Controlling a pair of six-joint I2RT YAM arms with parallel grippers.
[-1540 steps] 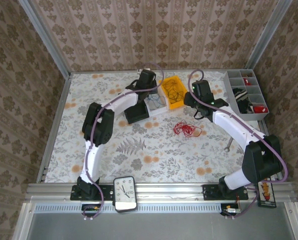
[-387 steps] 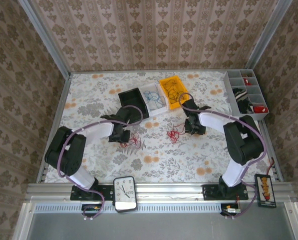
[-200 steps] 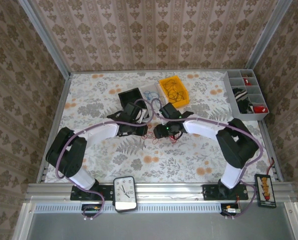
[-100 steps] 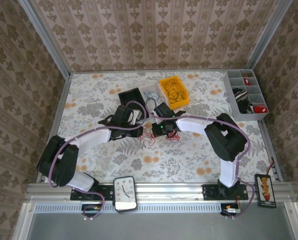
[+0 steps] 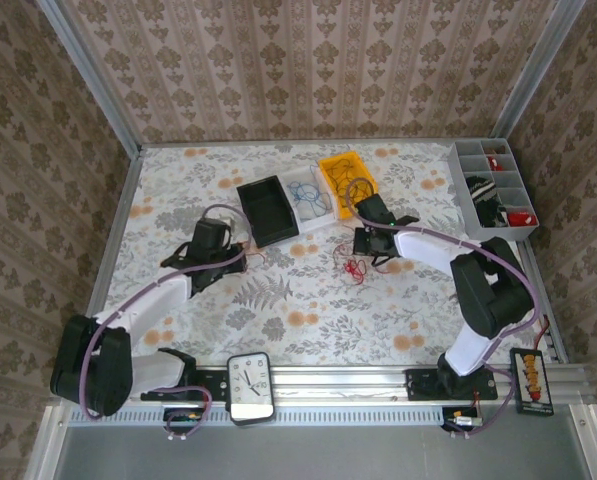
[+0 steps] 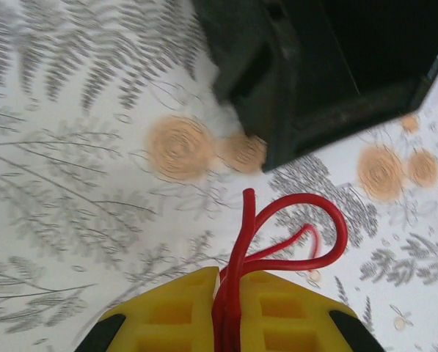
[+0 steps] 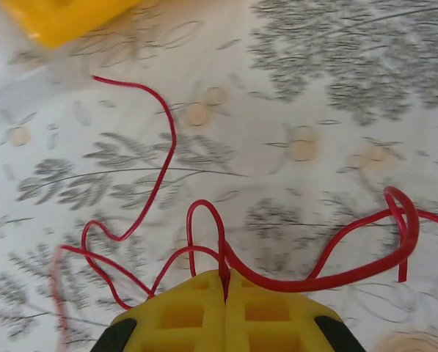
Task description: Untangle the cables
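Cables (image 5: pixel 355 268), thin glossy red loops, lay on the floral cloth (image 5: pixel 308 320) at six o'clock from the yellow bin (image 5: pixel 328 163), one strand clamped in the left gripper (image 6: pixel 230 293), another in the right gripper (image 7: pixel 224 282).

**No writing legible from here**

No word, brand or number can be made out anywhere. The clock (image 5: pixel 250 385) at the near edge shows hands and dial marks, but its numerals are too small to read. The black box (image 5: pixel 533 382) at the near right corner carries red and yellow spots, too small to tell as lettering.
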